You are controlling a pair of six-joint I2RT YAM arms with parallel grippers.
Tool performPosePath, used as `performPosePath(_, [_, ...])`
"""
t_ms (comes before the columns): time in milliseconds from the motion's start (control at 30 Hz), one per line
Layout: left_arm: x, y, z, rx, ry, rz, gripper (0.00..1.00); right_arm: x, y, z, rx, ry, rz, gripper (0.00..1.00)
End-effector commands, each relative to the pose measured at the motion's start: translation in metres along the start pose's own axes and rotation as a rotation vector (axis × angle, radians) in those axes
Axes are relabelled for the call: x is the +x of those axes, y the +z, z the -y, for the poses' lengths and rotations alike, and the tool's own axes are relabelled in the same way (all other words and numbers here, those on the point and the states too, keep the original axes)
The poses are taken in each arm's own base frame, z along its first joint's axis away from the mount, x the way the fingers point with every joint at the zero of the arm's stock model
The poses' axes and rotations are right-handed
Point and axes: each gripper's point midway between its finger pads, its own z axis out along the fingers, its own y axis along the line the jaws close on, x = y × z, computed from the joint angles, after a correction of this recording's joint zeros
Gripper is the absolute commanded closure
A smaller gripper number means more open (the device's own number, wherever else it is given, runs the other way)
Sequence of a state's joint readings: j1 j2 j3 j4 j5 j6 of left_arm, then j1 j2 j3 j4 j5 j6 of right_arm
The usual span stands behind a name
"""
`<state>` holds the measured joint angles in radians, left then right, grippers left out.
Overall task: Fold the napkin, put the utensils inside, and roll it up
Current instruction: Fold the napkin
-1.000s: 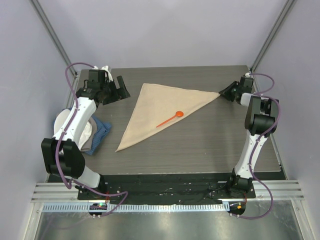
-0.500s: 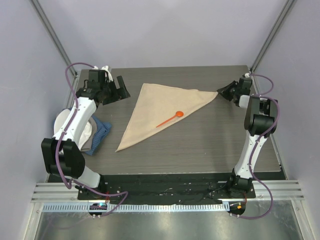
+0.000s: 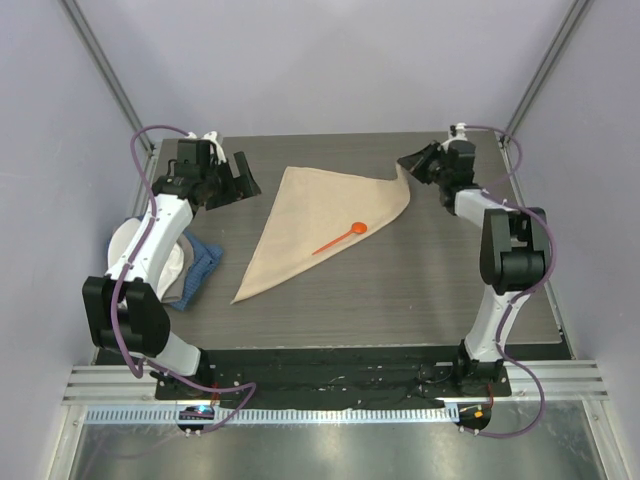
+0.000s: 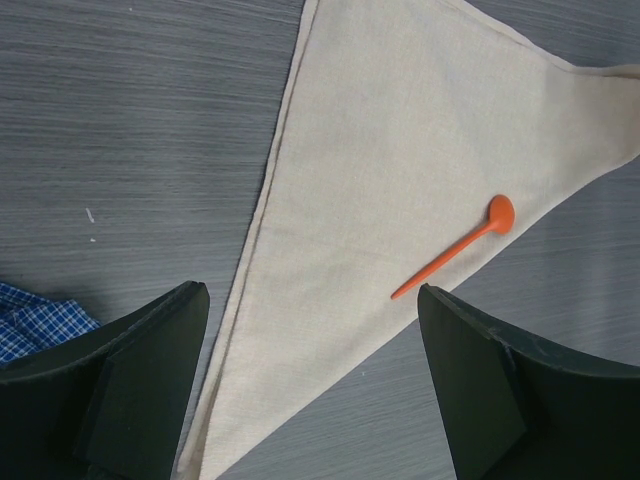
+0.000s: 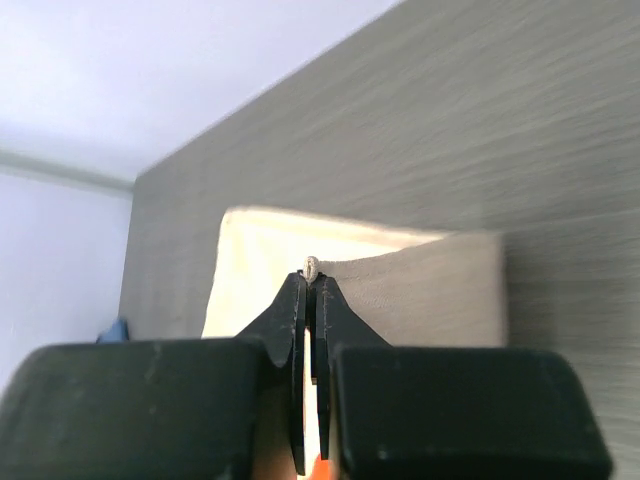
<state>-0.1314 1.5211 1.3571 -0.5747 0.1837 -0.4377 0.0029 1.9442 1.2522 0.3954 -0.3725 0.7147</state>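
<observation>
Right gripper [image 3: 406,164] pinches the plain napkin [image 3: 297,216] corner.

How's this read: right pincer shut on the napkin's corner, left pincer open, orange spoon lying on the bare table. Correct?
One slip: the orange spoon lies on the napkin, not the bare table; the left wrist view shows it. The rest holds: right pincer shut on the napkin's corner, left pincer open.

Left tool [image 3: 241,175] wide open, raised; right tool [image 3: 406,162] tightly shut, far side.
</observation>
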Motion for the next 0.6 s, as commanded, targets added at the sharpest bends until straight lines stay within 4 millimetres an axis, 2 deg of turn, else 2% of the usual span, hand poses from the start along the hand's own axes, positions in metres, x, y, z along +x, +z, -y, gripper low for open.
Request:
performPosePath(0, [-0.012,-0.009,0.013,0.051,0.015,0.046,0.09,0.059,-0.003,-0.054,-0.117,-0.014,-0.098,0.99])
performPosePath(100, [-0.012,-0.01,0.015,0.06,0.012,0.047,0.09,0.093,-0.005,-0.071,-0.157,-0.002,-0.159,0.99])
performPosePath(133, [-0.012,-0.01,0.015,0.061,0.012,0.05,0.09,0.112,-0.006,-0.087,-0.185,-0.008,-0.192,0.99])
performPosePath(233, [-0.013,-0.012,0.017,0.067,0.011,0.054,0.09,0.141,-0.013,-0.108,-0.22,-0.012,-0.238,0.99])
performPosePath(333, [-0.014,-0.014,0.018,0.069,0.012,0.058,0.09,0.157,-0.02,-0.12,-0.24,0.004,-0.261,0.99])
performPosePath(367, [-0.015,-0.015,0.019,0.073,0.012,0.064,0.09,0.169,-0.023,-0.126,-0.25,0.002,-0.284,0.99])
performPosePath(567, [-0.015,-0.016,0.02,0.081,0.008,0.062,0.09,0.211,-0.038,-0.147,-0.281,-0.01,-0.36,0.99])
